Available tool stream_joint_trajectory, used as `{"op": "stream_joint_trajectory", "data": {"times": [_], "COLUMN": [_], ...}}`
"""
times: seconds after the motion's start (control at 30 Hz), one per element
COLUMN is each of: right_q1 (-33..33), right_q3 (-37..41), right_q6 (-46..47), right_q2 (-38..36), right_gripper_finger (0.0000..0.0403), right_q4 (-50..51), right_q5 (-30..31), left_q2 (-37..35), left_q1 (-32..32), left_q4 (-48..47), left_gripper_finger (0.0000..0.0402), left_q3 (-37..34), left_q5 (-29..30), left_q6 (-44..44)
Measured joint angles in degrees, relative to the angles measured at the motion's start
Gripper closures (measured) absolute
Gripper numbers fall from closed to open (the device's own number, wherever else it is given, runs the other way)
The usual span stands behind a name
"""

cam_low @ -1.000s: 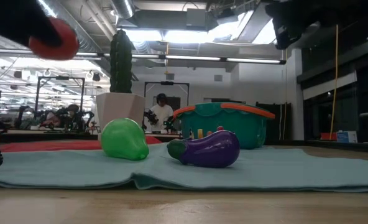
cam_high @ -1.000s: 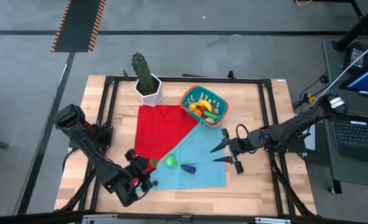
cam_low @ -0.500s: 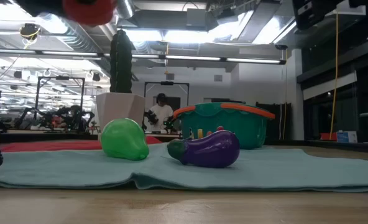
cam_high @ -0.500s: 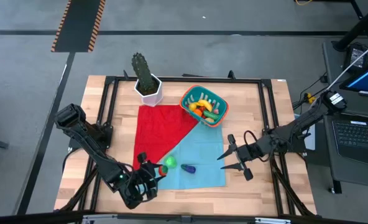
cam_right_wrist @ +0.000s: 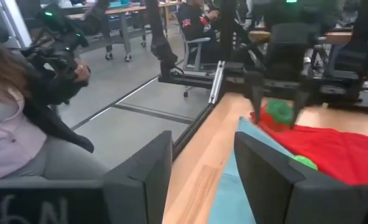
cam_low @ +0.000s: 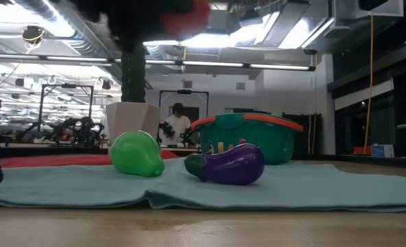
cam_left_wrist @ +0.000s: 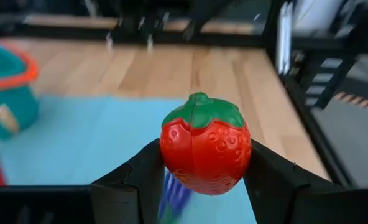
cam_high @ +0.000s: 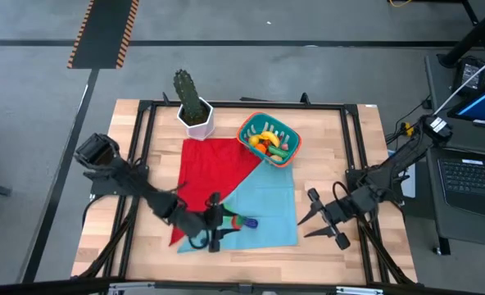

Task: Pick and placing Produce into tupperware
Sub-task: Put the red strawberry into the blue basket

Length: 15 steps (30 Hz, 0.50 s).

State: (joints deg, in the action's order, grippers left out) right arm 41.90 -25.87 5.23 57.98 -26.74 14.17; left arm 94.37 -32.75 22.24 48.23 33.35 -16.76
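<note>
Strawberry (cam_left_wrist: pixel 205 144) clamped in the left gripper (cam_high: pixel 213 223), above the teal cloth (cam_high: pixel 267 205). Three pieces lie loose: green pear (cam_low: pixel 137 153), purple eggplant (cam_low: pixel 228 164), small blackish piece. Right gripper (cam_high: pixel 324 224) hangs open, empty, near the table's right edge.

The left tool (cam_high: pixel 215 223) now hangs over the blue cloth (cam_high: pixel 267 205), above the green piece (cam_low: pixel 137 153) and the eggplant (cam_low: pixel 227 164), having swung there from a little farther left (the strawberry (cam_left_wrist: pixel 205 144) rides clamped between its fingers). The right tool (cam_high: pixel 324 223) sits farther back toward the near right edge than before.
</note>
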Motion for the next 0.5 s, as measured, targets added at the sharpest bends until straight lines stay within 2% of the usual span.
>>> {"op": "stream_joint_trajectory", "data": {"times": [0.1,0.33,0.5], "right_q1": [0.7,0.8,0.6], "right_q3": [0.0,0.0,0.0], "right_q6": [-0.5,-2.7,-2.8], "right_q2": [-0.1,-0.1,0.0], "right_gripper_finger": [0.0228,0.0228,0.0228], "right_q4": [0.2,0.4,1.9], "right_q5": [0.0,0.1,1.6], "left_q2": [0.0,0.0,0.0], "left_q1": [3.6,10.3,12.7], "left_q4": [7.7,11.9,12.2], "left_gripper_finger": [0.0223,0.0223,0.0223], "left_q3": [-2.8,-5.6,-5.6], "left_q5": [-5.8,-16.7,-19.2], "left_q6": [3.6,4.9,7.9]}}
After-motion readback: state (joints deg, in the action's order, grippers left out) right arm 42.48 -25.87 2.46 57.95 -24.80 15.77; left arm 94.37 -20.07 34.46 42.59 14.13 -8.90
